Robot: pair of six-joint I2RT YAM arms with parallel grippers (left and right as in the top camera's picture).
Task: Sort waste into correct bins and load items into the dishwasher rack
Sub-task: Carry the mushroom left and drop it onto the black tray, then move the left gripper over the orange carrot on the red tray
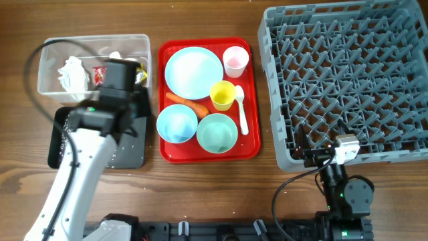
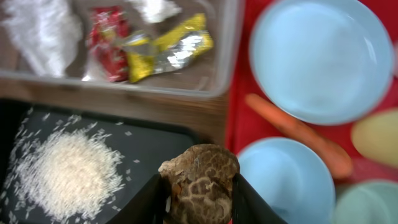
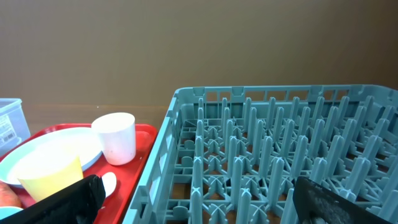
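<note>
Brown wrinkled lump [image 2: 200, 177] is hanging clenched in the left gripper [image 2: 200, 202] above the shallow black tray's [image 2: 149, 146] rim, while the orange carrot [image 2: 298, 134] and pale blue round plate [image 1: 194, 72] are waiting, right gripper [image 3: 199, 208] gaping idle.

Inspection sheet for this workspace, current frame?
Surface: wooden table.
Job's things: tissues, red wrapper, yellow wrapper in clear tub; rice in black tray; plate, blue bowl, teal bowl, yellow cup, pink cup, spoon, carrot on red tray; rack empty.
Clutter: nothing seen.
Grippers: left gripper jaws shut on brown lump at black tray's edge; right gripper open at rack's near edge.
Cables: black cable loops over tub; second cable by right arm.
Surroundings: nothing seen.
</note>
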